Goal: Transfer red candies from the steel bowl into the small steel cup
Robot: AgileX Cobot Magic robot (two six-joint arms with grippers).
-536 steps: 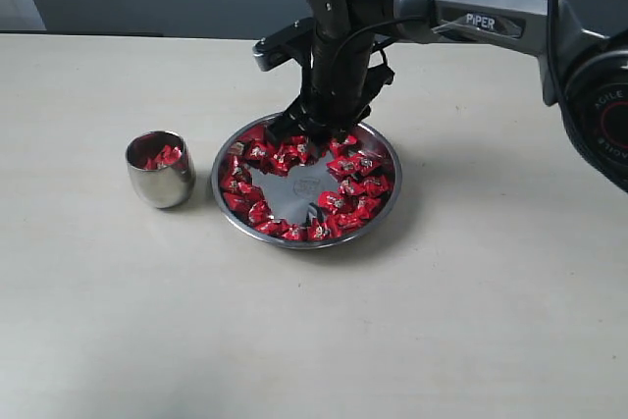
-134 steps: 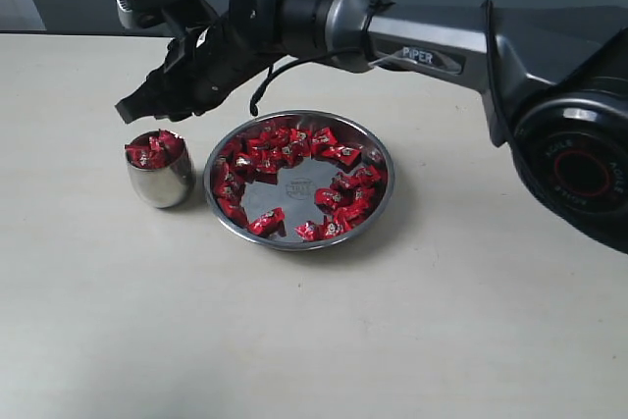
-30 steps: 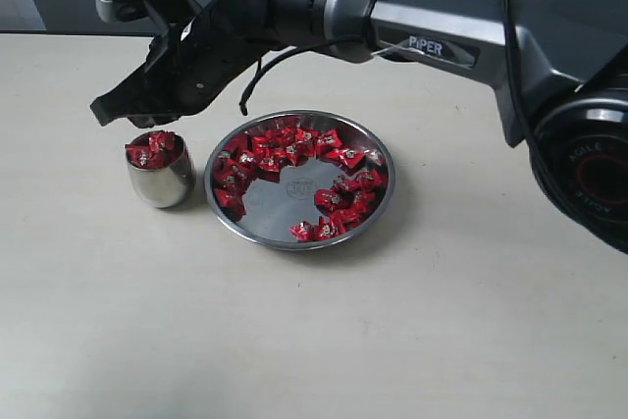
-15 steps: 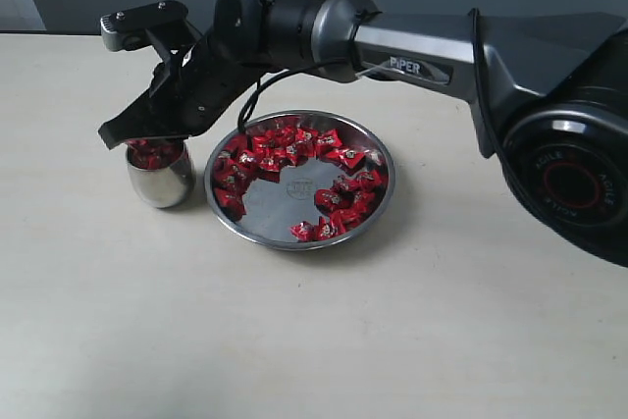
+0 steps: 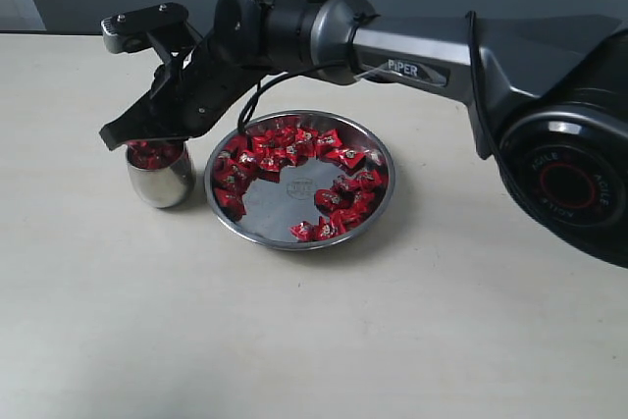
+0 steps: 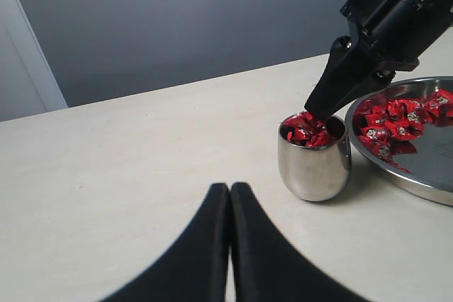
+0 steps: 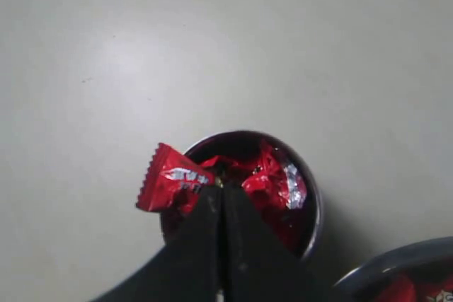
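Observation:
The small steel cup (image 5: 162, 179) stands left of the steel bowl (image 5: 294, 244) and is heaped with red candies (image 6: 308, 129). More red candies (image 5: 285, 144) ring the bowl's floor. My right gripper (image 5: 116, 134) reaches across to the left and its tips sit at the cup's mouth. In the right wrist view that gripper (image 7: 221, 190) is shut on a red candy (image 7: 170, 178), which sticks out sideways over the cup's rim (image 7: 311, 196). My left gripper (image 6: 230, 189) is shut with nothing in it, over the table a short way from the cup (image 6: 315, 167).
The bowl's rim (image 6: 425, 182) lies just beyond the cup in the left wrist view. The right arm's long grey forearm (image 5: 422, 56) spans above the far side of the bowl. A pale tabletop (image 5: 314, 340) surrounds both vessels.
Over the last second the right gripper stayed at the cup's mouth, still holding a candy. The bowl, cup and left gripper stayed put.

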